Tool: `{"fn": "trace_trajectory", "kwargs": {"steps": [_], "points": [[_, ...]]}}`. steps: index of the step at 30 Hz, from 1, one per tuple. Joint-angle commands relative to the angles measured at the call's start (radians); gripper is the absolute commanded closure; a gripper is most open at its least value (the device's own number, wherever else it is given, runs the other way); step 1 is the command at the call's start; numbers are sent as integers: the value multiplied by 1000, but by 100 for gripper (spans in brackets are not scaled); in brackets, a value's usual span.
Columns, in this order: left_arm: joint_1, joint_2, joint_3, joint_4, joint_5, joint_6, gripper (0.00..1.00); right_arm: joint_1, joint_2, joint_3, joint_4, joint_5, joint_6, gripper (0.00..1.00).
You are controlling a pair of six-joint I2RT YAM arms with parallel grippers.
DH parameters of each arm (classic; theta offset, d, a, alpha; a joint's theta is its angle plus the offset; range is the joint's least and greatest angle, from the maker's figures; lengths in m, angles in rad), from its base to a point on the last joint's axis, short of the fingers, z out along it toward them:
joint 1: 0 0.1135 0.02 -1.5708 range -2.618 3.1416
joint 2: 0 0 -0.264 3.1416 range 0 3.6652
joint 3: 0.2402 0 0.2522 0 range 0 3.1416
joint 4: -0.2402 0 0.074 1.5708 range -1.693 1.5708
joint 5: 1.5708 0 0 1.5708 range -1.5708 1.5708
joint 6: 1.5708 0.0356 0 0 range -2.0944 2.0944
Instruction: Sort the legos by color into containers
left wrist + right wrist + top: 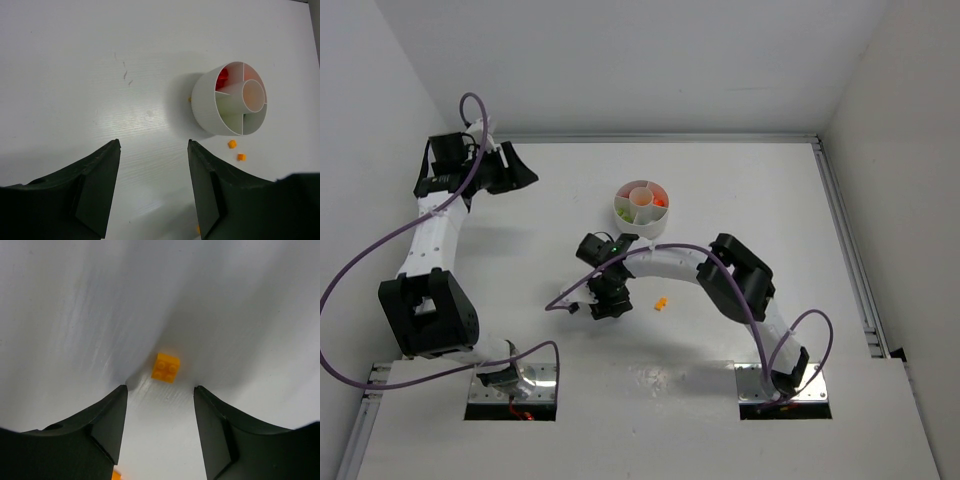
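"So, how many loose ones?"
"Two orange bricks (232,144) at 5 o'clock of the dish (205,107). A lone brick (166,367) lies on the worktop (75,315), just past the right tool (159,388), which is parted and empty."
"And the dish?"
"One dish. Red bricks (222,77) in one wedge, green bricks (624,213) at 8 o'clock from above. The left tool (154,141) is wide and empty."

The round white dish (642,229) stands upright, with red bricks (222,78) in one wedge. One orange brick (166,367) lies studs-up on the table. Two more orange pieces (232,144) lie near the dish.
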Motion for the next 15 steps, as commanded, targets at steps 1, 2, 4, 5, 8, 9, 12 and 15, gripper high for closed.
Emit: {"fn": "trace_trajectory", "kwargs": {"steps": [1, 2, 4, 5, 8, 9, 12, 15], "points": [[21, 0, 1, 17, 32, 15, 38, 5, 1, 42, -19, -51, -11, 45], [21, 0, 10, 17, 32, 15, 38, 16, 1, 42, -19, -51, -11, 45], [21, 0, 10, 17, 32, 6, 38, 16, 1, 42, -19, -76, 3, 46], [21, 0, 10, 17, 32, 5, 38, 16, 1, 42, -19, -76, 3, 47], [21, 0, 10, 17, 32, 5, 38, 16, 13, 68, -42, -96, 29, 49], [21, 0, 10, 17, 32, 5, 38, 16, 24, 68, -42, -96, 40, 49], [21, 0, 10, 17, 32, 5, 38, 16, 35, 77, -42, -96, 63, 50], [21, 0, 1, 17, 32, 5, 38, 16, 56, 101, -42, -96, 72, 50]]}}
